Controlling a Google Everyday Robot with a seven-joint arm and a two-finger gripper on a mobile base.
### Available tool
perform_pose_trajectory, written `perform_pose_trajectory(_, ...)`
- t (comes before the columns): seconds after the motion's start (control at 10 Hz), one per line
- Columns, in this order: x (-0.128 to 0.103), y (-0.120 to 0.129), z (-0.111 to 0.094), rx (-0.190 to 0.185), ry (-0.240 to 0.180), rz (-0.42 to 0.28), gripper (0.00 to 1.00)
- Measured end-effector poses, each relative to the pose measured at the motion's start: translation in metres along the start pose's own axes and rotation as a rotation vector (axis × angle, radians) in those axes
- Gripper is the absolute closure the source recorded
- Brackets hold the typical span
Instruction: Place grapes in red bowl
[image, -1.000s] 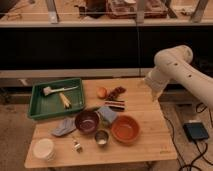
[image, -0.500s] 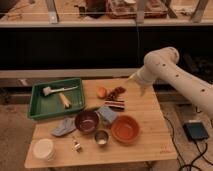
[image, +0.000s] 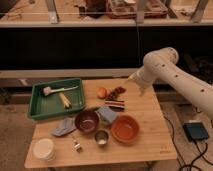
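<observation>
Wooden surface (image: 150, 117), one arm reaching in from the right. Tool (image: 136, 78) hangs above the far edge, just right of the grapes (image: 118, 91) and apart from them; fingers spread, nothing between them.

Grapes lie on the surface at the far side, just beside an orange (image: 102, 92) on their left. Striped block (image: 114, 104) just in front of them. Red bowl (image: 125, 129) sits nearer the front, empty, well apart from the grapes.

Left of it: metal cup (image: 101, 137), maroon bowl (image: 87, 121), blue cloth (image: 107, 115) between the two bowls. Green tray (image: 47, 106) at the far left holds a brush (image: 50, 90). White cup (image: 44, 148) at the front left corner.
</observation>
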Motion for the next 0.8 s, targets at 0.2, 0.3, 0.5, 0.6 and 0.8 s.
perform_pose_trajectory(0.2,0.009,-0.019,0.016,-0.011,0.014,-0.020,0.35)
perform_pose_trajectory(0.3,0.014,-0.029,0.027,-0.022,0.026,-0.034,0.35)
perform_pose_trajectory(0.5,0.028,-0.051,0.057,-0.040,0.038,-0.071,0.35)
perform_pose_trajectory(0.6,0.033,-0.057,0.071,-0.044,0.036,-0.088,0.35)
perform_pose_trajectory(0.8,0.037,-0.062,0.088,-0.036,0.019,-0.115,0.35)
